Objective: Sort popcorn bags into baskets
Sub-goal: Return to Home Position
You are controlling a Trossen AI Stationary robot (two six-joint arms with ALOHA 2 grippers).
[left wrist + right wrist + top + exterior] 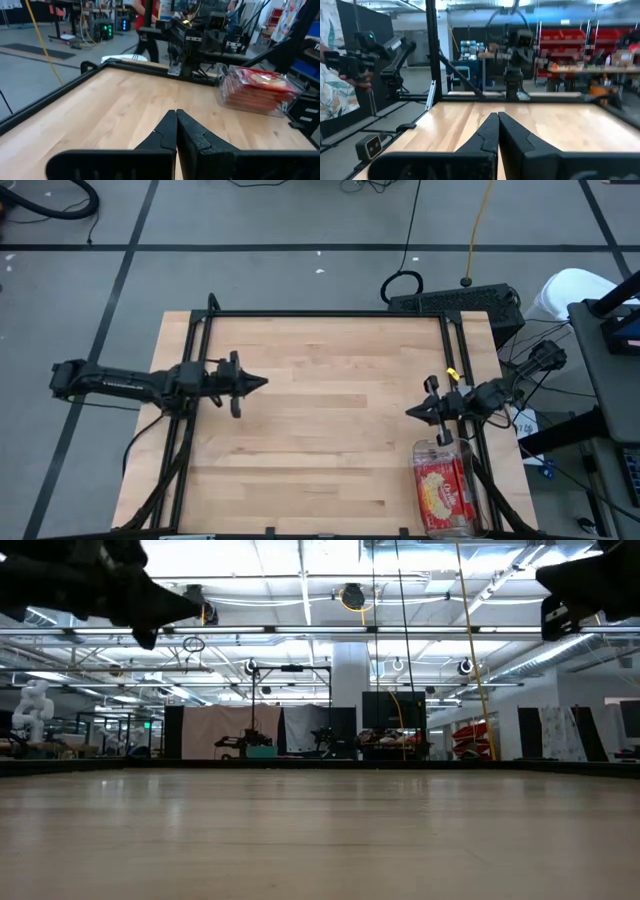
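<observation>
A clear plastic basket (444,490) stands near the table's front right corner, with red popcorn bags (443,488) stacked flat inside it; the left wrist view shows the same basket (260,92) and bags (260,85). My left gripper (262,383) is shut and empty, held level above the table's left side, pointing toward the right. My right gripper (410,412) is shut and empty, held level above the table's right side just beyond the basket, pointing left. In the wrist views each pair of fingers is closed tip to tip, at my left gripper (176,114) and at my right gripper (497,116).
A black frame (330,313) runs along the table's far, left and right edges. The wooden tabletop (330,430) lies bare between the two arms. A person in a patterned sleeve (335,95) stands beyond the table in the right wrist view.
</observation>
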